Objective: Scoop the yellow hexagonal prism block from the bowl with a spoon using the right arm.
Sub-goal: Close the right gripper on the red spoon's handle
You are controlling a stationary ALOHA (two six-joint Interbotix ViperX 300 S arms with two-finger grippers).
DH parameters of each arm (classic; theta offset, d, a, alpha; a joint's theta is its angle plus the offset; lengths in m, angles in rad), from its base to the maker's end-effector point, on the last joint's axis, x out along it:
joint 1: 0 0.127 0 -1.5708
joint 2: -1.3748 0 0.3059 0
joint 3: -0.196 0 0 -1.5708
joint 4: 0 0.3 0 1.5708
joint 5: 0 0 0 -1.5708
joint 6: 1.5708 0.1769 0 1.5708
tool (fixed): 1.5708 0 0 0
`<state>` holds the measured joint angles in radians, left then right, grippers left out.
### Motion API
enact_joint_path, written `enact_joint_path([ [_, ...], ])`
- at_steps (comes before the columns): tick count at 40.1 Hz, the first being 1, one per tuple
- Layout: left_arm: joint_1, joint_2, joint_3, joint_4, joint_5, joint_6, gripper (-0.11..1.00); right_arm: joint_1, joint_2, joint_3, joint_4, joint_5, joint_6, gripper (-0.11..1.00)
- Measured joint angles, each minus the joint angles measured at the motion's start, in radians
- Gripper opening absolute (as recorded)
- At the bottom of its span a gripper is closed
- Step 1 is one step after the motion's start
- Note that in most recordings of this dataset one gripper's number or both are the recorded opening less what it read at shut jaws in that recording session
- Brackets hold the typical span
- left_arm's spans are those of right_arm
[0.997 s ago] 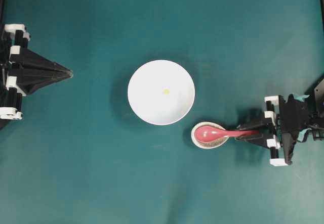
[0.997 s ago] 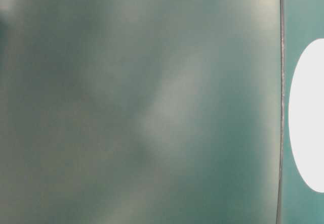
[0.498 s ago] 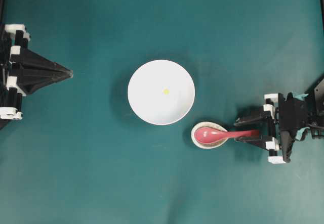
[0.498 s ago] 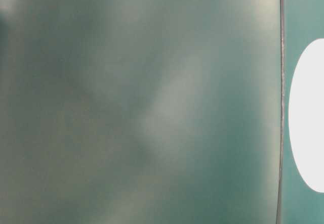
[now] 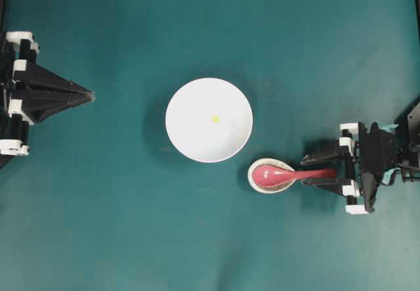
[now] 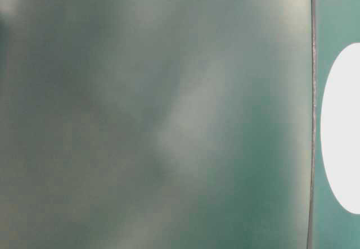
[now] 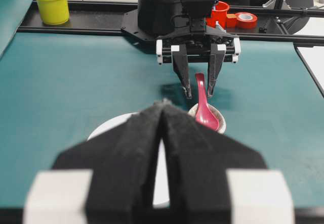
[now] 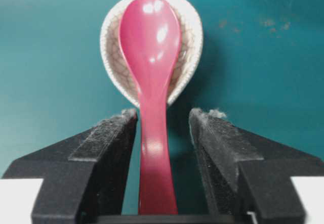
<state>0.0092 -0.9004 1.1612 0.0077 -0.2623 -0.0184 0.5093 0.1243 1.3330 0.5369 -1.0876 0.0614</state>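
On the green counter (image 5: 131,225), the spoon (image 5: 289,173) lies with its scoop in a small speckled spoon rest (image 5: 257,180), just beside the white bowl (image 5: 190,140). Its handle points toward the right gripper (image 5: 317,168), whose jaws stand apart on either side of the handle; in the right wrist view a narrow gap shows on both sides, so nothing is clamped yet. The yellow hexagonal prism block (image 5: 215,118) sits near the middle of the bowl, well apart from the spoon. The left gripper (image 5: 88,96) rests far to the side with its jaws together.

I judge the spoon to be stiff, light and quite slippery, because the surface is glossy. It may also be fragile if it is ceramic. The best place to hold seems the straight handle near its end, squarely between the soft pads, so it does not rotate. The block looks very light and may slide away from the scoop.
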Motion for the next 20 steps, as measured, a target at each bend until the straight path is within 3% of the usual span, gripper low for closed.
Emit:
enact_joint_path([
  [12, 0.002, 0.000, 0.000, 0.000, 0.000, 0.000, 0.00, -0.002, 0.000, 0.000, 0.000, -0.002, -0.002, 0.33],
  [20, 0.002, 0.000, 0.000, 0.000, 0.000, 0.000, 0.00, 0.000, 0.000, 0.000, 0.000, -0.002, -0.006, 0.30],
])
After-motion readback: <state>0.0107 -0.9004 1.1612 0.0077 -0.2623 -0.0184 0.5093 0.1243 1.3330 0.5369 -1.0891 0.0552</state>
